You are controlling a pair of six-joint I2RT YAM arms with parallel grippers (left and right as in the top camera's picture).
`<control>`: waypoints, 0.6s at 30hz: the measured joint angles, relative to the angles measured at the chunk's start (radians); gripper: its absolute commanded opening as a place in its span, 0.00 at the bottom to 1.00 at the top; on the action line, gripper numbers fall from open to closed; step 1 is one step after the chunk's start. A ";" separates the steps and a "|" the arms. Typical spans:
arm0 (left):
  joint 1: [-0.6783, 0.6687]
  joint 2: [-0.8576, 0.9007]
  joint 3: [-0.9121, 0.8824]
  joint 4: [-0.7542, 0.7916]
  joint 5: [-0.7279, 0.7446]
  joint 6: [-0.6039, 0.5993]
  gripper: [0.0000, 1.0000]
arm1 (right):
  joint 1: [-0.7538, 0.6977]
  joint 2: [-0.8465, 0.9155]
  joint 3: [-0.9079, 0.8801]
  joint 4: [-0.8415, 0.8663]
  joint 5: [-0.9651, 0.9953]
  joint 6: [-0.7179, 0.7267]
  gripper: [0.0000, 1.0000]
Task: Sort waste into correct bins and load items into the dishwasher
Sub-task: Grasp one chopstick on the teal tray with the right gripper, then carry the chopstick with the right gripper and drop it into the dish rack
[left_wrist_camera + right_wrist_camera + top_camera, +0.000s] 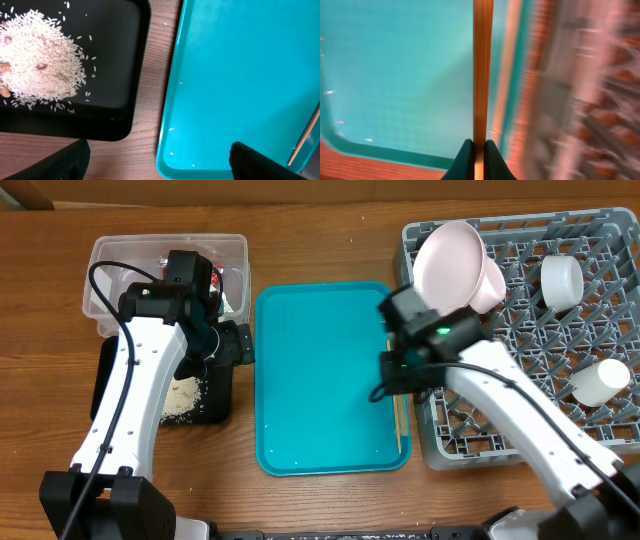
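Late in the task, by the look; rice (pixel 183 395) heaped in black tray (pixel 218 412); red wrapper (pixel 216 280) in tub (pixel 105 260), half hidden under left arm; teal tray (pixel 320 380) bare save one chopstick and a few stray grains. In rack (pixel 520 360): pink bowl (pixel 450 265) leaning at the top-left corner, two cups (pixel 562 280) well apart on the pegs. Left to do, as judged: chopsticks (pixel 401 425) into rack; perhaps the stray grains.

Right gripper (pixel 479 157) clenched on chopstick, pinched between both tips near one end; stick running along teal tray's right edge, just beside rack; lifted, the other one lying on the tray. Left gripper (pixel 157 165) spread wide, grasping nothing, hovering over the strip of table between black tray and teal tray.

Overhead only: rack contents, tub, both arms. Right wrist only: the pinch itself, hidden from above by the wrist; rack there a mere blur. Left wrist only: brown lumps (pixel 5 90) among the rice; loose grains at teal tray's near corner.
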 measured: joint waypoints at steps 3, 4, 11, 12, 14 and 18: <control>0.000 0.000 0.000 0.000 0.000 0.000 0.91 | -0.071 -0.014 0.000 -0.058 0.044 -0.042 0.04; 0.000 0.000 0.000 0.000 0.000 0.000 0.91 | -0.094 -0.013 0.000 -0.066 0.053 -0.056 0.04; 0.000 0.000 0.000 0.000 0.000 0.000 0.91 | -0.214 -0.012 0.000 -0.077 0.086 -0.124 0.04; 0.000 0.000 0.000 0.000 0.000 0.000 0.91 | -0.221 -0.012 0.000 -0.077 0.085 -0.135 0.04; 0.000 0.000 0.000 0.000 0.000 0.000 0.91 | -0.227 -0.012 0.000 -0.077 0.085 -0.150 0.04; 0.000 0.000 0.000 0.000 0.000 0.000 0.91 | -0.227 -0.009 0.000 -0.078 0.085 -0.172 0.04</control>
